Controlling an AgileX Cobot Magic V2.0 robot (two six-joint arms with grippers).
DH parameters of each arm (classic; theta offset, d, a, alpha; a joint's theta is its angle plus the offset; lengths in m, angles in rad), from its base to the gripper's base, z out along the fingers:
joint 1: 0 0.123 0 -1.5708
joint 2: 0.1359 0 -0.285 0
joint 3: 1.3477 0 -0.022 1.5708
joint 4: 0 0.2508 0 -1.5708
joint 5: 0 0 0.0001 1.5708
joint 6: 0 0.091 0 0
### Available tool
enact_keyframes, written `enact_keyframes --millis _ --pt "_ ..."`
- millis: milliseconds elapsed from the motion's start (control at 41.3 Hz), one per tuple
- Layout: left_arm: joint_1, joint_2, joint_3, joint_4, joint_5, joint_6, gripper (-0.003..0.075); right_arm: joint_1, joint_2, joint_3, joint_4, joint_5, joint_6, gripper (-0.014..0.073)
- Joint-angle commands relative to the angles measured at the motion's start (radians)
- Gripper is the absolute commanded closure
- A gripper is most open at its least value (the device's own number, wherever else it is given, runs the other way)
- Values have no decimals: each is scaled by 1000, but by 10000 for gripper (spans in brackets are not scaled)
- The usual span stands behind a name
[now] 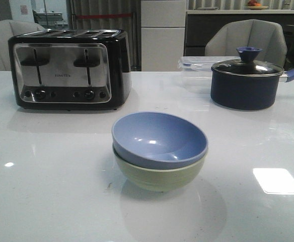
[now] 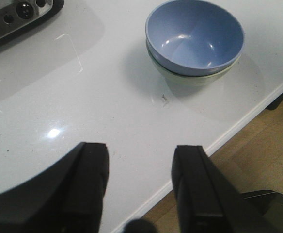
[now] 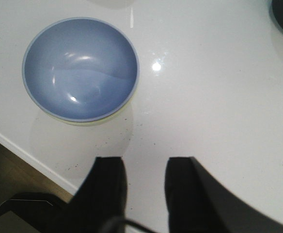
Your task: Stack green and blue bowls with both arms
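The blue bowl [image 1: 159, 138] sits nested inside the green bowl [image 1: 159, 176] at the middle of the white table, near its front edge. The stack also shows in the left wrist view, blue bowl [image 2: 195, 36] over green bowl [image 2: 190, 80], and in the right wrist view, where the blue bowl [image 3: 81, 68] hides all but a sliver of the green bowl [image 3: 115, 115]. My left gripper [image 2: 140, 150] is open and empty above the table's front edge, well clear of the bowls. My right gripper [image 3: 145, 162] is open and empty, also apart from the stack. Only a black part of my right arm shows in the front view, at the right edge.
A black-and-steel toaster [image 1: 69, 68] stands at the back left. A dark navy lidded pot [image 1: 245, 80] stands at the back right, with a clear plastic container [image 1: 197, 68] behind it. The table's front edge [image 2: 219, 141] lies close under both grippers.
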Motion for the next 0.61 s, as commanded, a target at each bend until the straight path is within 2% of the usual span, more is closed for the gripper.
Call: enact_keyframes --millis 0,97,169,581 --pt "-3 -5 -26 -2 -88 -4 451 -1 -15 -28 -11 -54 -9 401" --pt "-3 -5 -26 -2 -91 -4 554 -1 -15 -28 -11 -54 -9 510" --pt "-3 -5 -26 -7 -91 -4 620 -1 -15 -28 -11 -54 -9 540" --pt "-3 -5 -26 -7 -91 -4 627 -1 -15 -28 -11 -53 -9 537"
